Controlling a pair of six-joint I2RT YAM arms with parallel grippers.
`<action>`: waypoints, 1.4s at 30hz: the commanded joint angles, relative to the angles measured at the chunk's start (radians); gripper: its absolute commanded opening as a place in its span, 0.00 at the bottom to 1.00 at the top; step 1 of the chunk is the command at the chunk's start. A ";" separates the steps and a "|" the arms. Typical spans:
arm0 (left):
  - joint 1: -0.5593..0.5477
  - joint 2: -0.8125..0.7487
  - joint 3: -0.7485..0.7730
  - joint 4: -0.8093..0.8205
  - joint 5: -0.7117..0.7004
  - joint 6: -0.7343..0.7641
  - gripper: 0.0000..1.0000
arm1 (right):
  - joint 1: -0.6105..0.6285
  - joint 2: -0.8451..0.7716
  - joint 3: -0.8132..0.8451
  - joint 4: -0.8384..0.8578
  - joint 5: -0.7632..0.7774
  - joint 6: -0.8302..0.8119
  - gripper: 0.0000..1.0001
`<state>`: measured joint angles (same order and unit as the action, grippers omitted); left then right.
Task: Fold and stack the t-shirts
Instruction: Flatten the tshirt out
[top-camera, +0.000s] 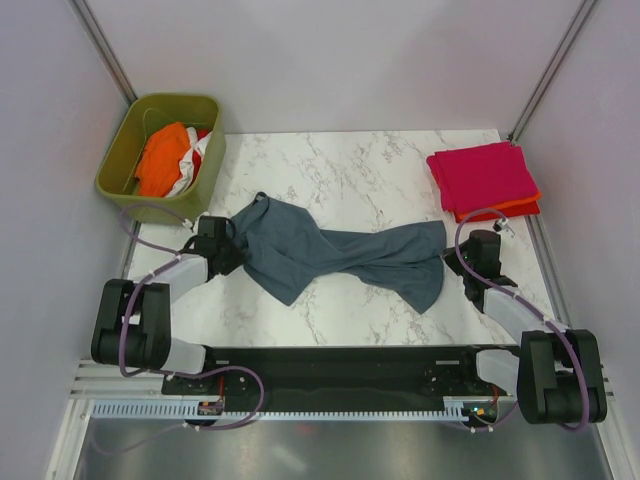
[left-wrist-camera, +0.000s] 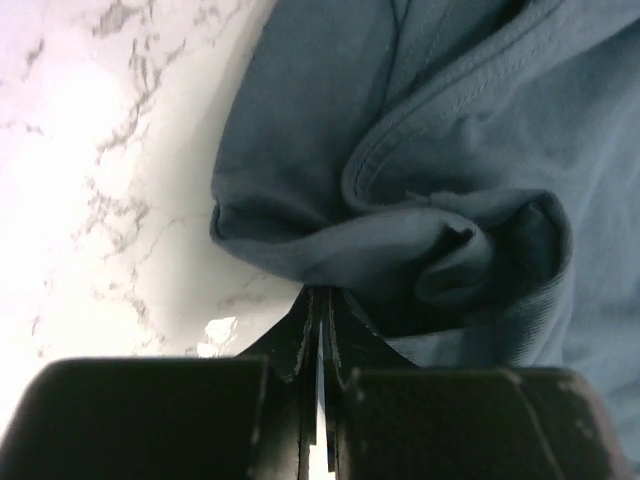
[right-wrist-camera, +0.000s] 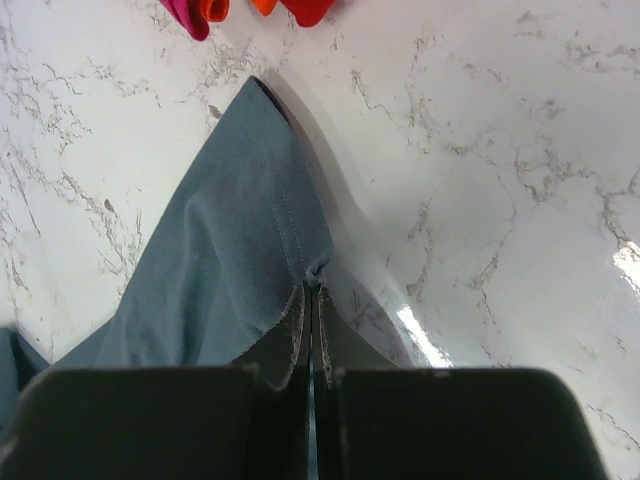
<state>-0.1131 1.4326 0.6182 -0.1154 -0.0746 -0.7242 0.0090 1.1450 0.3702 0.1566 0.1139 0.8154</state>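
Slate blue-grey cloth t-shirt (top-camera: 340, 255) lies stretched across the middle of the white marble table (top-camera: 350, 170) — left end effector (top-camera: 222, 247) pinching one end, right end effector (top-camera: 460, 257) pinching the opposite hem.

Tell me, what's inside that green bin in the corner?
The green bin holds a crumpled orange shirt and some white and red cloth beside it. Anything beneath them is covered, so I cannot tell.

Lab test cell: bare grey walls (top-camera: 330, 60) w/ metal posts (top-camera: 102, 48), marble tabletop (top-camera: 340, 170).
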 joint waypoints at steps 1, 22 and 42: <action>-0.002 -0.063 -0.057 -0.017 0.064 0.042 0.02 | -0.003 -0.022 0.001 0.011 0.024 0.002 0.00; 0.000 -0.568 0.185 -0.377 0.246 0.028 0.02 | -0.003 -0.148 0.202 -0.120 -0.098 -0.035 0.00; 0.050 -0.500 1.060 -0.420 0.223 0.095 0.02 | -0.004 -0.270 0.881 -0.298 -0.336 -0.098 0.00</action>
<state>-0.0673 1.0428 1.6142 -0.5953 0.1265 -0.6853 0.0090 0.9783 1.1687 -0.1589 -0.1913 0.7261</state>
